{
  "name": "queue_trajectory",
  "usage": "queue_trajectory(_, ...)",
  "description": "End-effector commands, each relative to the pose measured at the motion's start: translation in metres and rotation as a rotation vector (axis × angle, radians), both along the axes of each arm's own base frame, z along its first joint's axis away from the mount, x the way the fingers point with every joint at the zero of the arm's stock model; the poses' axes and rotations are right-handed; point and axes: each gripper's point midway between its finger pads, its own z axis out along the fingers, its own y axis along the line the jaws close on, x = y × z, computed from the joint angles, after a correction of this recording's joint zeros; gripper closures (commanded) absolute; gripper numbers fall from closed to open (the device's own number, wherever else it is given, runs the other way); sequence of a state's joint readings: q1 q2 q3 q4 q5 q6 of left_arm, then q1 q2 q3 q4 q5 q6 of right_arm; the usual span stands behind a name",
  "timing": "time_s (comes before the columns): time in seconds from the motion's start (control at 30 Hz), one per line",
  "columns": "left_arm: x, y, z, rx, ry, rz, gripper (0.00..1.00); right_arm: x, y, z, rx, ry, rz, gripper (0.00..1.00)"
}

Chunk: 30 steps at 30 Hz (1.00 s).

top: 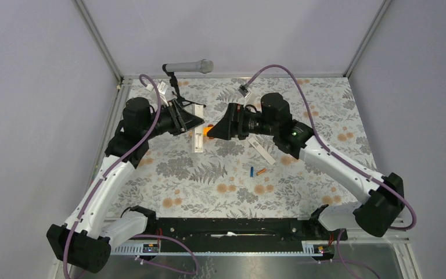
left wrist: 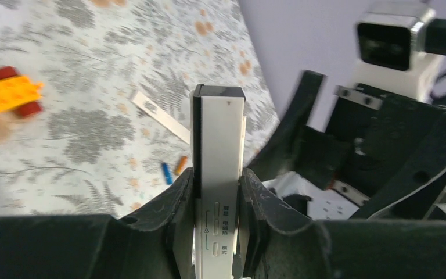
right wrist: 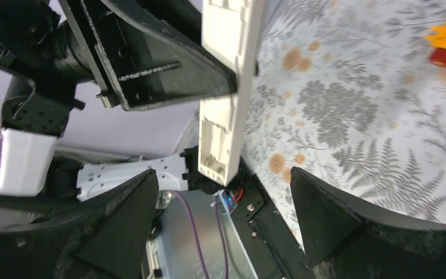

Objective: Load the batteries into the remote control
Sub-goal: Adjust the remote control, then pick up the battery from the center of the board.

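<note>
My left gripper [top: 193, 120] is shut on the white remote control [top: 198, 142] and holds it above the table. In the left wrist view the remote [left wrist: 218, 139] stands up between the fingers [left wrist: 174, 203], its button side showing. My right gripper [top: 216, 129] is open and faces the remote. In the right wrist view the remote's lower end [right wrist: 226, 133] hangs between the wide-apart fingers [right wrist: 325, 215], untouched. The blue battery [top: 251, 171] and orange battery [top: 261, 171] lie side by side on the table; they also show in the left wrist view [left wrist: 166, 173]. The flat white back cover [top: 261, 150] lies near them.
An orange toy car [top: 209, 131] with red wheels sits under the grippers, partly hidden; it shows in the left wrist view [left wrist: 9, 96]. A grey microphone [top: 189, 67] on a black tripod stands at the back edge. Grey walls enclose the flowered table [top: 302, 186].
</note>
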<state>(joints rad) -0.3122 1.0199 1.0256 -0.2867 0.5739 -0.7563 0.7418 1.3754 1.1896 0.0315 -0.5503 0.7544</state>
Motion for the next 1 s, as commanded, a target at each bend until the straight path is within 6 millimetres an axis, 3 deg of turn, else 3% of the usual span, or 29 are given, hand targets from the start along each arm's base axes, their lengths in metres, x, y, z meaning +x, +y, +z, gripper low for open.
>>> queue_trajectory(0.0,0.017,0.032,0.015,0.102,-0.131,0.143,1.0,0.022,-0.043,-0.042,-0.23,0.018,-0.239,0.16)
queue_trajectory(0.07,0.022,0.044,0.007,0.138,-0.123,0.204,1.0,0.023,-0.071,-0.094,-0.437,0.105,-0.329,0.28)
queue_trajectory(0.17,0.022,0.052,0.0,0.16,-0.126,0.238,1.0,0.008,-0.108,-0.158,-0.672,0.215,-0.393,0.45)
queue_trajectory(0.33,0.019,0.055,-0.008,0.171,-0.121,0.253,1.0,-0.007,-0.137,-0.211,-0.819,0.279,-0.44,0.54)
queue_trajectory(0.5,0.019,0.053,-0.015,0.144,-0.094,0.254,1.0,-0.003,-0.149,-0.233,-0.9,0.293,-0.486,0.49)
queue_trajectory(0.7,0.015,0.046,-0.011,0.063,-0.11,0.239,1.0,0.008,-0.154,-0.239,-0.922,0.291,-0.57,0.37)
queue_trajectory(0.97,0.008,0.057,-0.003,0.059,-0.15,0.295,1.0,0.007,-0.159,-0.255,-0.934,0.362,-0.637,0.36)
